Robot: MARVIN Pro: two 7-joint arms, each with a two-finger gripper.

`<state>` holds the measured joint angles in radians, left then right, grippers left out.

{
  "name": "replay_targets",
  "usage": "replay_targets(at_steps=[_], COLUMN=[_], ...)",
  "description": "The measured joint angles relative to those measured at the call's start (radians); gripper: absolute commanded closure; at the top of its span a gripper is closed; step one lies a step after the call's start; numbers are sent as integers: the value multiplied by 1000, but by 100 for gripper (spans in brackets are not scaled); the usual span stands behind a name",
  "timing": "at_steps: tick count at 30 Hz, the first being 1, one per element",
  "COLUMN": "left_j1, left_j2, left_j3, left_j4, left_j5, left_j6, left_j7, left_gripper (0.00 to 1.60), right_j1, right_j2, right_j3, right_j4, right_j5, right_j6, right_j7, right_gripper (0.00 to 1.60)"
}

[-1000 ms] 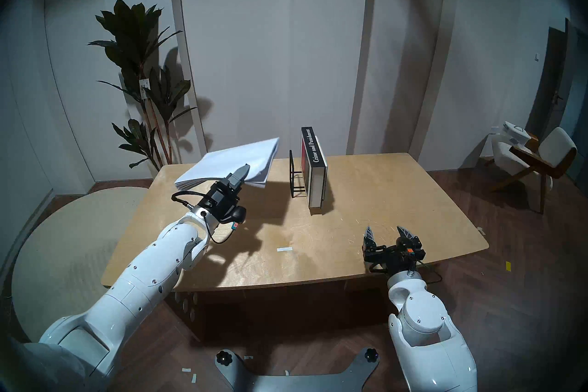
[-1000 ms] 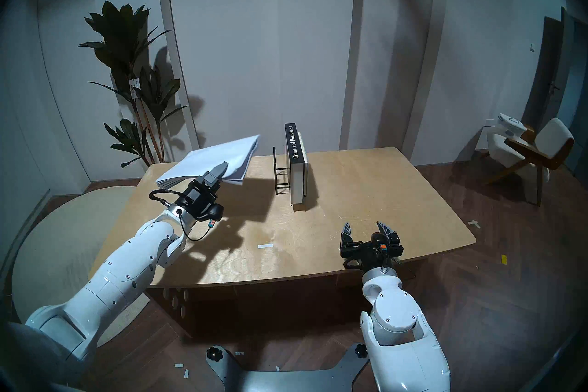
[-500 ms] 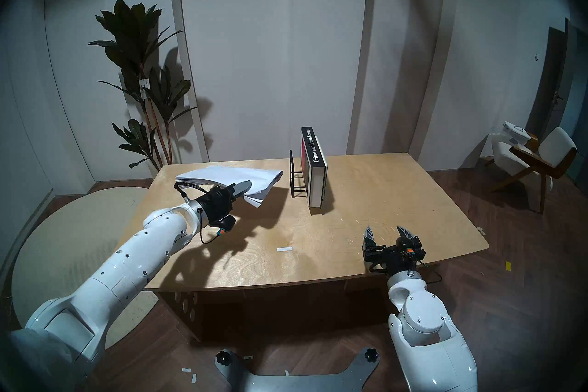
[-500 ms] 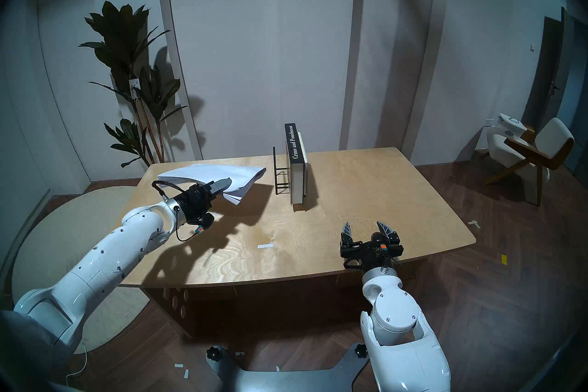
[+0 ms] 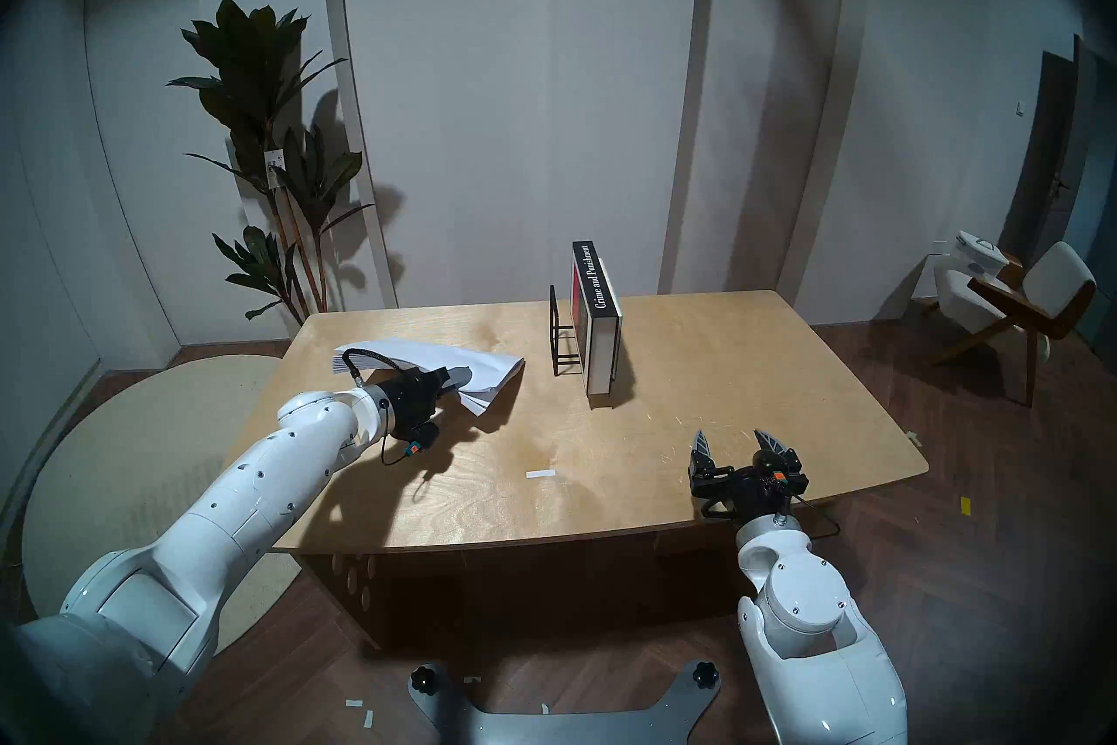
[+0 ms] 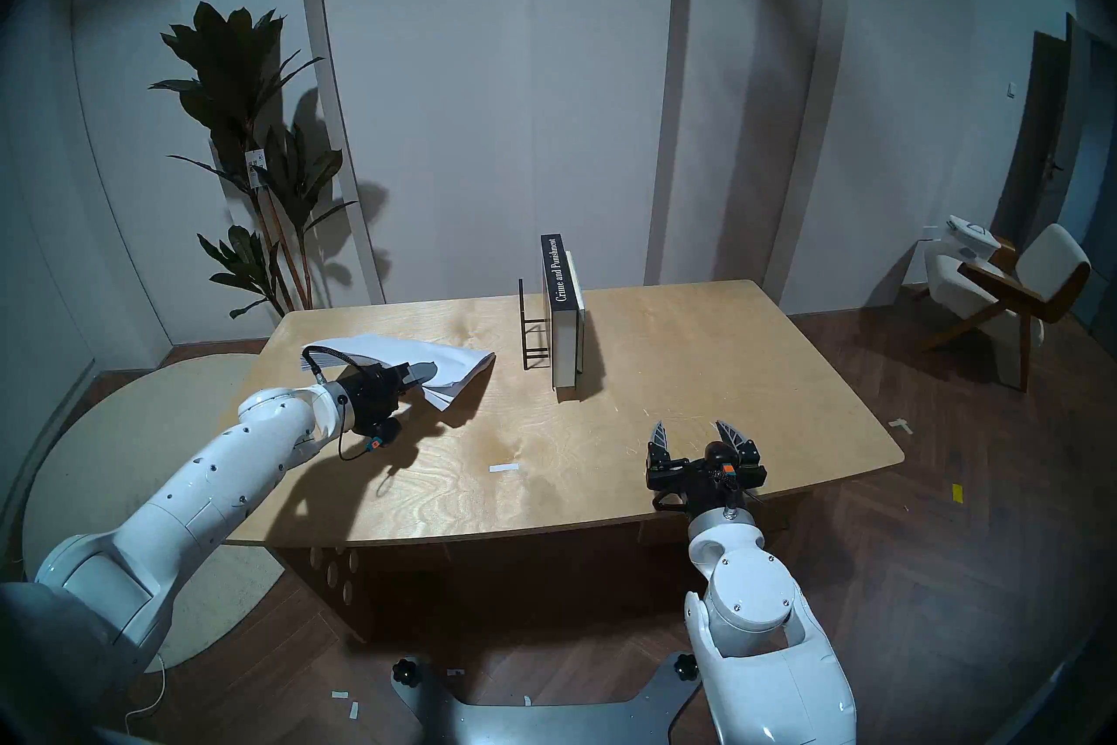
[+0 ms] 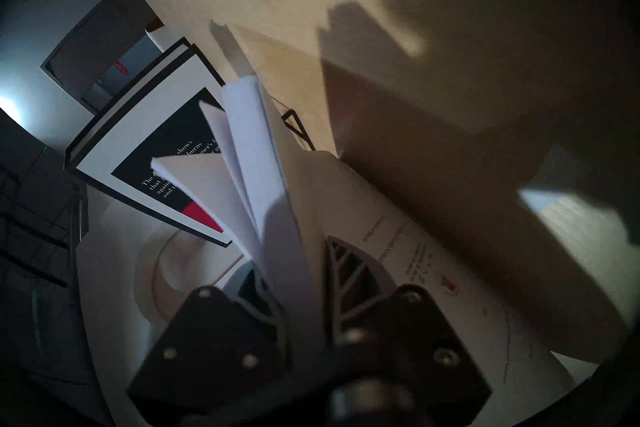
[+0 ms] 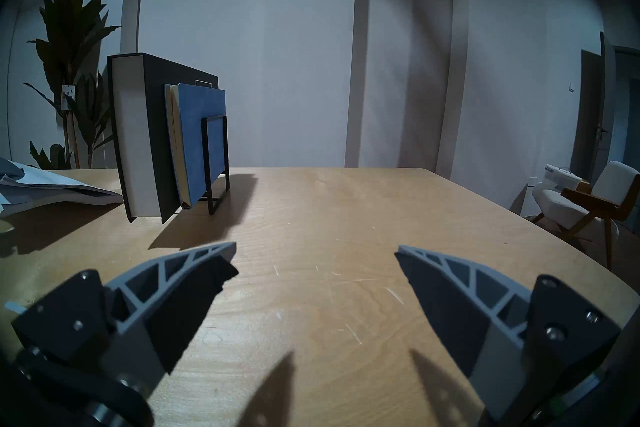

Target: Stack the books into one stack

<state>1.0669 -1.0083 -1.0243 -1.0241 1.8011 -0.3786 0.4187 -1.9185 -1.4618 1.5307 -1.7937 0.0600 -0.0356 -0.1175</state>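
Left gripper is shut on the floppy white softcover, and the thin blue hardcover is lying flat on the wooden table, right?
Not quite. The left gripper is shut on the floppy white softcover, but the thin blue hardcover stands upright in the black wire rack, as the right wrist view shows.

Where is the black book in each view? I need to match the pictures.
Head left: black book upright, table's far middle.
Head right: same spot.
Left wrist: tilted, left of centre.
Right wrist: upright, upper left.
Shared landmark: wire rack beside it.
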Motion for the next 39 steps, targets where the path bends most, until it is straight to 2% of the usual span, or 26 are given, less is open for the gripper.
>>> replay_targets(at_steps=[5, 6, 11, 20, 23, 28, 34, 39], left_j1=[-29, -34, -59, -100, -103, -98, -93, -92], left_j2=[-30, -33, -32, 42, 77, 123, 141, 159], left_j3=[15, 17, 31, 52, 55, 60, 61, 48], left_j4=[11, 13, 17, -16, -51, -113, -188, -264], left_j5=[21, 25, 70, 184, 193, 155, 103, 68], left_j6=[-29, -34, -56, -80, -135, -245, -367, -460], left_j7=[1, 1, 4, 8, 7, 22, 44, 18], left_gripper=[157, 0, 0, 0, 0, 0, 0, 0], right_j1=[0, 0, 0, 0, 0, 0, 0, 0], right_j2=[1, 1, 2, 4, 5, 6, 7, 8], right_j3=[-1, -1, -2, -3, -4, -5, -6, -6], right_j4=[0, 0, 0, 0, 0, 0, 0, 0], right_j5=[1, 1, 2, 3, 4, 5, 6, 7], right_j6=[0, 0, 0, 0, 0, 0, 0, 0], right_j7=[-1, -1, -2, -4, -5, -6, -7, -8], right_gripper=[0, 0, 0, 0, 0, 0, 0, 0])
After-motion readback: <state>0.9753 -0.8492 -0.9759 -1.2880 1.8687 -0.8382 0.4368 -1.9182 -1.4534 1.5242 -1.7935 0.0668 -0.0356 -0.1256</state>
